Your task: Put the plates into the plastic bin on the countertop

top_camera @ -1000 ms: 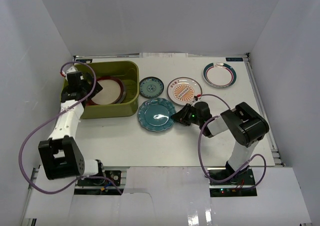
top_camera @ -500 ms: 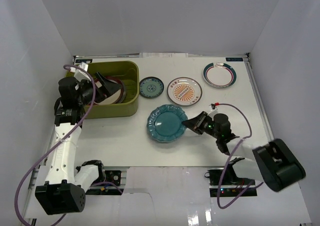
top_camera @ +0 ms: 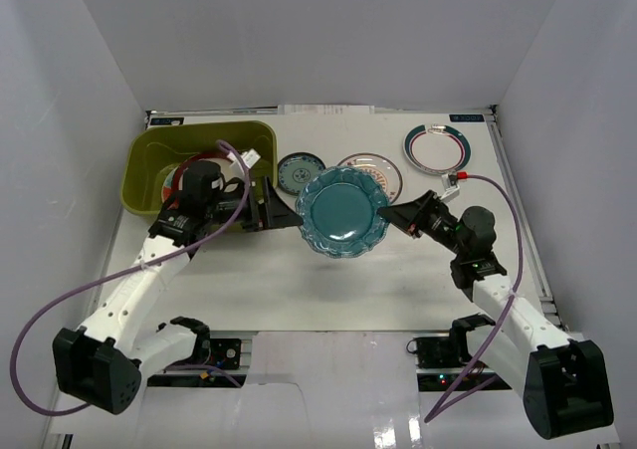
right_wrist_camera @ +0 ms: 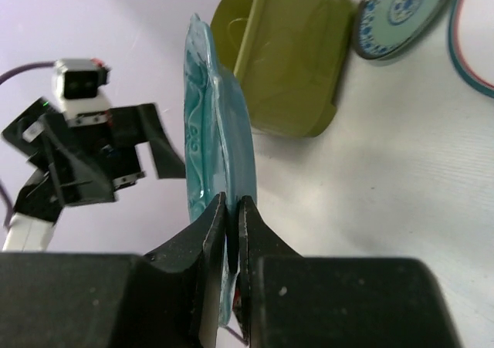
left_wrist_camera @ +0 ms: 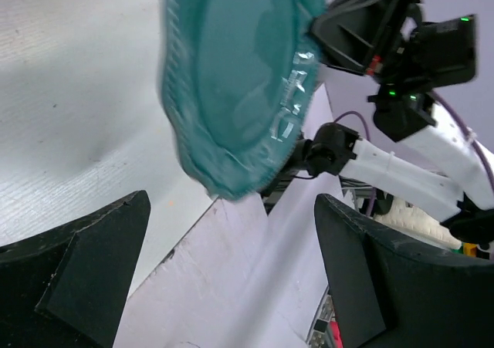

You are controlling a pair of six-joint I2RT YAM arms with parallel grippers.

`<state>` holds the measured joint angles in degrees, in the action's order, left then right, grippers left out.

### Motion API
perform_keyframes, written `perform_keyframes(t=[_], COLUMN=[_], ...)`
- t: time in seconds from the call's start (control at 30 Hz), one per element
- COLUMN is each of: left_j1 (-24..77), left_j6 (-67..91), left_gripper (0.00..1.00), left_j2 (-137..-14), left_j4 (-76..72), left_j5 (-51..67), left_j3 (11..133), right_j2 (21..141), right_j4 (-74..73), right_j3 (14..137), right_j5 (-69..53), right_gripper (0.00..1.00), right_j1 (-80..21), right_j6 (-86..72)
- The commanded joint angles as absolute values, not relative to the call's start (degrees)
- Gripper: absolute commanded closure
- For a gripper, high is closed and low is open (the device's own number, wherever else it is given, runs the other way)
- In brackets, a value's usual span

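Nearest, my right pincer (right_wrist_camera: 231,205): clenched on the right rim of the plain teal plate (top_camera: 341,210), a thin purchase on the edge only. The plate is glossy glazed ware with a scalloped rim and moulded relief, likely slippery; it hangs roughly level above the white table (top_camera: 299,290), between my arms and just right of the plastic bin (top_camera: 254,135). My left pincer (left_wrist_camera: 231,201) is spread wide and empty, facing the opposite rim without touching it. Handling, as I judge it: seat the left fingers deep over the rim and close firmly before the right lets go, then lower the plate flat into the bin. The bin is olive-green with smooth walls and rounded corners; it holds a dark-red-rimmed plate (top_camera: 179,175), partly hidden. Farther out lie a small teal plate (top_camera: 299,170), an orange sunburst plate (top_camera: 386,173), mostly covered, and a white plate with teal-red rim (top_camera: 436,148).
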<state>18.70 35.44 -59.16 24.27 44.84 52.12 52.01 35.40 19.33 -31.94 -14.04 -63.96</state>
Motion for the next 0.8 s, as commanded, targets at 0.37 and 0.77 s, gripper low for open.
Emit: perform_keyframes(t=[0.37,0.77], left_j1=[27.1,14.3], left_j6=[39.5,43.6], left_gripper=[0.84,1.0], left_j2=[-68.3,-66.4], left_j4=[10.5,9.2], left_j5=[36.3,35.3], left_j3=[52.0,60.6], right_j2=[50.1,52.2], right_j4=[44.4,31.6], right_j3=[23.8,27.2], right_j5=[-40.2,-40.9], right_gripper=[0.92,0.15], right_j1=[-14.2,-12.3], right_j6=[-69.7,-59.5])
